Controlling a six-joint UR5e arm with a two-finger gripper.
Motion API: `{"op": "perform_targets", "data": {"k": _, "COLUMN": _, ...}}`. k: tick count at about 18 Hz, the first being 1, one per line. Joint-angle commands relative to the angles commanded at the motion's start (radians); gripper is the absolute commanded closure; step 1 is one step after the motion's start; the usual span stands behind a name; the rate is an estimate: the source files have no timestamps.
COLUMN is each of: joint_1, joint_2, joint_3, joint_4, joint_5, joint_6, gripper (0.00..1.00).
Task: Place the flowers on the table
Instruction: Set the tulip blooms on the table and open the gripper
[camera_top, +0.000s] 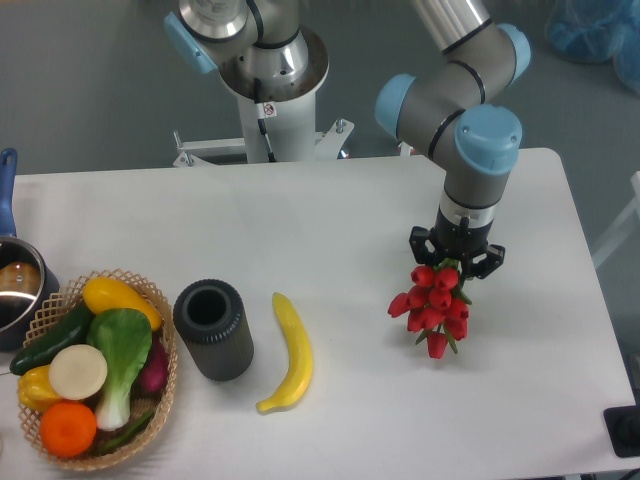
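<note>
Right now, gripper (456, 262) fingers closed on the flowers (432, 305), red buds low over the table (350, 215), banana (289, 352) well left.

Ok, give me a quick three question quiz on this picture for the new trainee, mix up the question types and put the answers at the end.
1. True or false: the gripper is closed on the flowers.
2. Multiple choice: what lies between the dark cylindrical cup and the flowers? A) a spoon B) a banana C) a book
3. Fill in: the wicker basket of vegetables sits at the ______ end of the table as the camera sees it.

Key: 1 true; 2 B; 3 left
</note>
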Motion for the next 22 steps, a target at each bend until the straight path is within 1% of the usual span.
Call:
{"op": "perform_targets", "data": {"k": 2, "joint_1": 0.000, "joint_2": -0.014, "joint_3": 0.003, "joint_4": 0.000, "joint_5": 0.000, "joint_6": -0.002, "gripper": 0.51}}
{"op": "perform_targets", "data": {"k": 6, "joint_1": 0.000, "joint_2": -0.015, "joint_3": 0.003, "joint_4": 0.000, "joint_5": -0.003, "joint_6": 0.000, "gripper": 0.51}}
{"op": "perform_targets", "data": {"k": 8, "joint_1": 0.000, "joint_2": -0.015, "joint_3": 0.008, "joint_4": 0.002, "joint_5": -0.003, "joint_6": 0.000, "gripper": 0.46}}
{"op": "perform_targets", "data": {"k": 9, "joint_1": 0.000, "joint_2": -0.015, "joint_3": 0.012, "joint_4": 0.002, "joint_5": -0.003, "joint_6": 0.005, "gripper": 0.36}}
{"op": "perform_targets", "data": {"k": 10, "joint_1": 0.000, "joint_2": -0.015, "joint_3": 0.021, "joint_4": 0.003, "joint_5": -0.003, "joint_6": 0.012, "gripper": 0.19}}
{"op": "perform_targets", "data": {"k": 11, "joint_1": 0.000, "joint_2": -0.015, "joint_3": 0.031, "joint_4": 0.003, "joint_5": -0.003, "joint_6": 0.012, "gripper": 0.14}}
{"op": "perform_targets", "data": {"k": 12, "joint_1": 0.000, "joint_2": -0.015, "joint_3": 0.038, "joint_4": 0.005, "joint_5": -0.003, "joint_6": 0.012, "gripper": 0.06}}
{"op": "perform_targets", "data": {"k": 13, "joint_1": 0.002, "joint_2": -0.014, "joint_3": 0.043, "joint_4": 0.005, "joint_5": -0.003, "joint_6": 0.012, "gripper": 0.01}}
{"op": "perform_targets", "data": {"k": 16, "joint_1": 0.005, "joint_2": -0.005, "joint_3": 0.049, "joint_4": 0.006, "joint_5": -0.003, "joint_6": 0.014, "gripper": 0.00}}
{"op": "perform_targets", "data": {"k": 19, "joint_1": 0.011, "joint_2": 0.000, "joint_3": 0.077, "joint_4": 0.006, "joint_5": 0.002, "joint_6": 0.014, "gripper": 0.00}}
{"op": "perform_targets", "data": {"k": 20, "joint_1": 0.018, "joint_2": 0.000, "joint_3": 0.090, "joint_4": 0.005, "joint_5": 0.005, "joint_6": 0.015, "gripper": 0.00}}
{"op": "perform_targets", "data": {"k": 22, "joint_1": 0.057, "joint_2": 0.012, "joint_3": 0.109, "joint_4": 0.002, "joint_5": 0.003, "joint_6": 0.031, "gripper": 0.00}}
